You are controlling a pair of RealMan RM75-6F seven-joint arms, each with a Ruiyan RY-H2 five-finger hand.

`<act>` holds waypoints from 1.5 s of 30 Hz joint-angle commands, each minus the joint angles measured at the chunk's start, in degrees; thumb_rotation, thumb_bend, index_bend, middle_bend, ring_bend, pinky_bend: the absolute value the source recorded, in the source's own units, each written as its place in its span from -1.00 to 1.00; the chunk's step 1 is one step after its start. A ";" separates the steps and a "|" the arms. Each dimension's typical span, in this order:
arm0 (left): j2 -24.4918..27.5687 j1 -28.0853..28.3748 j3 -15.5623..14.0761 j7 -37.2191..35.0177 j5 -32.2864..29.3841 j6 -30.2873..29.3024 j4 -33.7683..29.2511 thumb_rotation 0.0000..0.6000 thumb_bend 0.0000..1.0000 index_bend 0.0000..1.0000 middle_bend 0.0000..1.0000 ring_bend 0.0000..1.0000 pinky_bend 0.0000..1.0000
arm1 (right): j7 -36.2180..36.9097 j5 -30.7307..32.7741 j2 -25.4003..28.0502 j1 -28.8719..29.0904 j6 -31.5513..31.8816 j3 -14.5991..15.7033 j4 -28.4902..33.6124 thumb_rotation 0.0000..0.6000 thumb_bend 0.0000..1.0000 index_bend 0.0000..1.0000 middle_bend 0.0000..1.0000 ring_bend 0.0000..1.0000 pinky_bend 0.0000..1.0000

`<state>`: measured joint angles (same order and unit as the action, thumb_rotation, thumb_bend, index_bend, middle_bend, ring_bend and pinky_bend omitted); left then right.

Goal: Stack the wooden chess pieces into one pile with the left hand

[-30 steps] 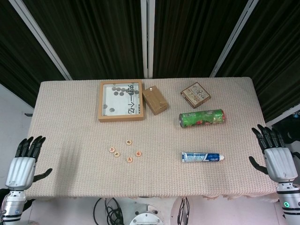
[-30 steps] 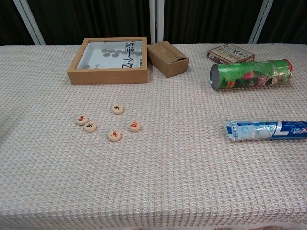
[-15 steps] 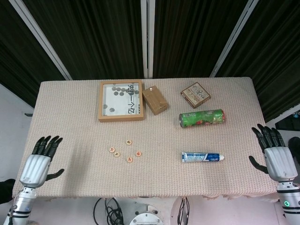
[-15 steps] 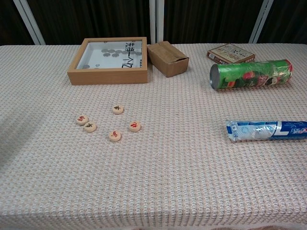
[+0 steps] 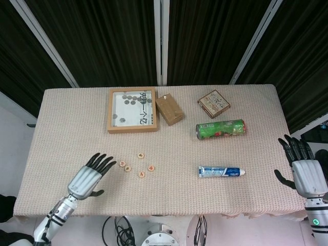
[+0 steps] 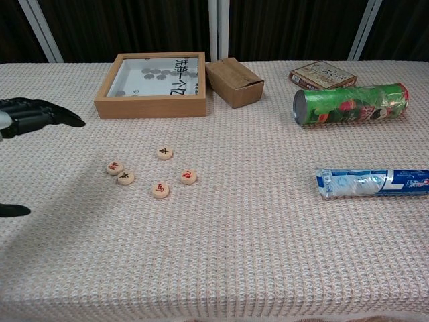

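The wooden chess pieces (image 5: 137, 165) are all loose on the table (image 5: 230, 205), five discs scattered flat in a little cluster, none stacked, sitting in front of the wooden tray (image 5: 132, 110). Big change from a second ago: the left hand (image 5: 91, 176) has swung in from the table's left edge and now hovers just left of the pieces, fingers spread apart, holding nothing and not touching them. It now shows in the chest view too. The right hand (image 5: 306, 171) is basically where it was, off the table's right edge, fingers apart and empty. Pieces haven't moved at all.
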<state>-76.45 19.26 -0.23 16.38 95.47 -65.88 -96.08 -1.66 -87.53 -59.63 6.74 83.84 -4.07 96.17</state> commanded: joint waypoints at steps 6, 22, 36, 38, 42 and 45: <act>-5.61 6.26 2.10 -1.29 -1.91 6.50 4.51 1.00 -0.79 -0.77 -0.90 -1.00 -1.00 | -0.30 0.50 -0.17 0.19 -0.50 -0.05 -0.05 1.00 -0.61 -1.00 -1.00 -1.00 -1.00; -10.55 11.95 3.91 -3.66 -6.29 10.26 11.64 1.00 -0.60 -0.41 -0.89 -1.00 -1.00 | 0.59 0.93 0.09 0.12 -0.56 -0.17 -0.32 1.00 -0.60 -1.00 -1.00 -1.00 -1.00; -12.13 14.62 2.84 -5.26 -7.80 11.98 15.77 1.00 -0.44 -0.28 -0.88 -1.00 -1.00 | 2.25 2.24 0.43 0.28 -1.33 -0.60 -0.92 1.00 -0.60 -1.00 -1.00 -1.00 -1.00; -12.31 14.76 2.67 -5.47 -8.12 12.03 16.12 1.00 -0.44 -0.27 -0.88 -1.00 -1.00 | 2.31 2.25 0.39 0.37 -1.56 -0.55 -1.00 1.00 -0.60 -1.00 -1.00 -1.00 -1.00; -12.60 14.94 2.41 -5.54 -8.35 11.63 16.82 1.00 -0.44 -0.23 -0.88 -1.00 -1.00 | 2.24 2.62 0.22 0.63 -2.29 -0.52 -1.18 1.00 -0.59 -1.00 -1.00 -1.00 -1.00; -12.79 15.11 2.28 -5.77 -8.47 11.35 17.17 1.00 -0.44 -0.21 -0.87 -1.00 -1.00 | 2.21 2.81 0.18 0.75 -2.56 -0.54 -1.27 1.00 -0.59 -1.00 -1.00 -1.00 -1.00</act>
<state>-89.23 34.35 2.06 10.62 87.02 -54.51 -78.92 0.56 -84.73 -59.44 7.48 81.27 -4.61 94.91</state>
